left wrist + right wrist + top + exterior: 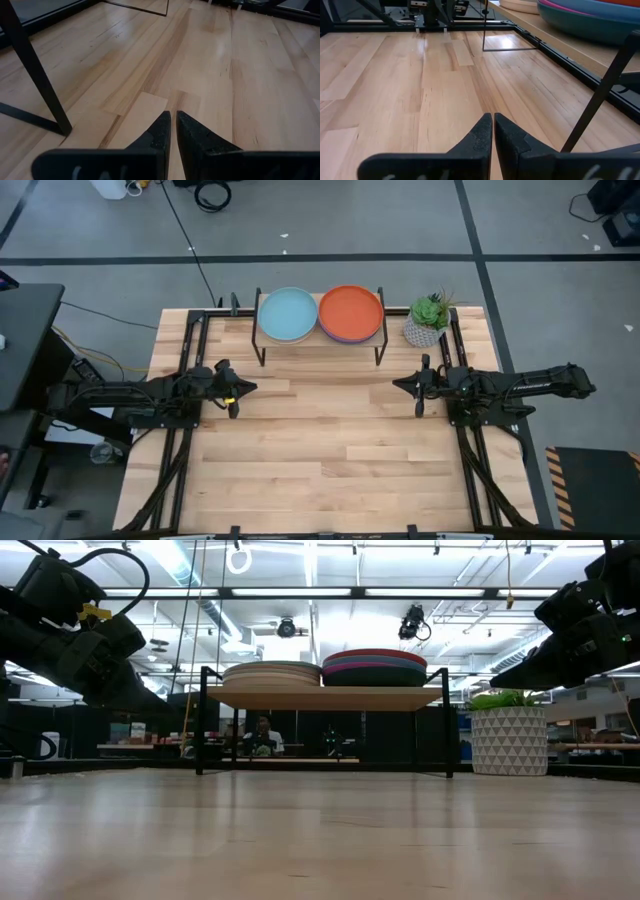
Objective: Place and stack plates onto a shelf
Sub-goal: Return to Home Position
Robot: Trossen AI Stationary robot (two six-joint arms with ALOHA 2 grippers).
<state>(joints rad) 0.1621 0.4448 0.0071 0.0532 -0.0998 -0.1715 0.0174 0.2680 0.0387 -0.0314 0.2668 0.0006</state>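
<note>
Looking down from above, find the shelf (pixel 325 698) at the twelve o'clock edge of the table (pixel 330 460), long axis running nine to three, carrying two stacks close beside each other: one topped by the light blue plate (pixel 288 314) toward nine, the other topped by the orange plate (pixel 351 312) toward three. Note the left gripper (pixel 248 388) at about nine o'clock of the table's middle and the right gripper (pixel 398 385) at about three, tips aimed at each other across bare wood. Fingers pressed together on both and pinching nothing, as plain in the two wrist views. From the left gripper, count the blue-topped stack at roughly one o'clock; from the right gripper, count the orange-topped stack at roughly eleven; neither arm clearly the nearer. Judging by that, treat the stacking as done and both arms as staying still where they are. Mind only the thin black legs (pixel 35 75) near each gripper and the potted plant (pixel 428 320) at one o'clock of the right gripper.
</note>
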